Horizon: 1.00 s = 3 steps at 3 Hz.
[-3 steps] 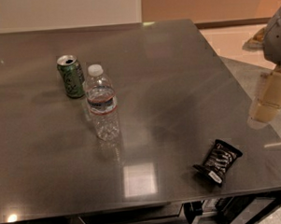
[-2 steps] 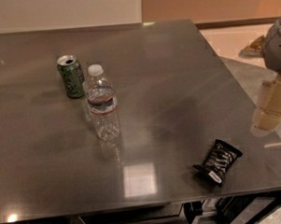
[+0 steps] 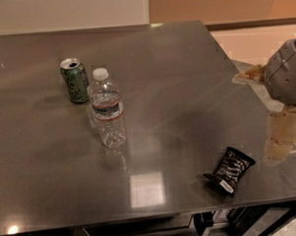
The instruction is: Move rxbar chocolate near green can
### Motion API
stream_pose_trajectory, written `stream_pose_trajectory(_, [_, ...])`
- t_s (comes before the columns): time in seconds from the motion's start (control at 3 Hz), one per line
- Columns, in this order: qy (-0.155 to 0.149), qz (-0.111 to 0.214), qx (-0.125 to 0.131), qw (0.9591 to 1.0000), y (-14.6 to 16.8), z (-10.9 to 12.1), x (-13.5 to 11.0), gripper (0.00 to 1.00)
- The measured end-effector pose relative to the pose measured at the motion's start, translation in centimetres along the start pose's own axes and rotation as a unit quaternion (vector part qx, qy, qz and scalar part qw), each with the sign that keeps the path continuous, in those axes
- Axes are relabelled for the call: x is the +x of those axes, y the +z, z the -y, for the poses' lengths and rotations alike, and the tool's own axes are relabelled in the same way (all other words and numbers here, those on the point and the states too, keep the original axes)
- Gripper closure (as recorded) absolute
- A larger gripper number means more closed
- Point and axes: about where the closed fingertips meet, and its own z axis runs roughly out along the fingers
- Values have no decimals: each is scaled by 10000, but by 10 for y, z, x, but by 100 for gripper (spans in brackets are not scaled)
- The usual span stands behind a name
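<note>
Awaiting pickup: chocolate bar at table front right, well apart from green can at rear left; end effector near bar at right edge, grip open.

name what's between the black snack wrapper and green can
Only the clear plastic water bottle, beside the green can, in camera view. Gripper hangs right of black wrapper.

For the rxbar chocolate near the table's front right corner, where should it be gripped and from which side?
Grip the rxbar chocolate across its narrow middle, coming down from above. It lies flat on the table, long axis diagonal, so closing across its short width probably suits best. The pincer hangs just right of it, over the table's right edge.
</note>
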Motion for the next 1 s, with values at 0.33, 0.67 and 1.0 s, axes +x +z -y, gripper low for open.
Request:
stream_pose_trajectory(0.33, [-447,26,-201,9988,20,-13,1,0])
stream_pose_trajectory(0.67, [-767,17,-443,9961,39,-26,3,0])
stream_pose_trajectory(1.0, [-994,83,-693,9926,57,-38,4,0])
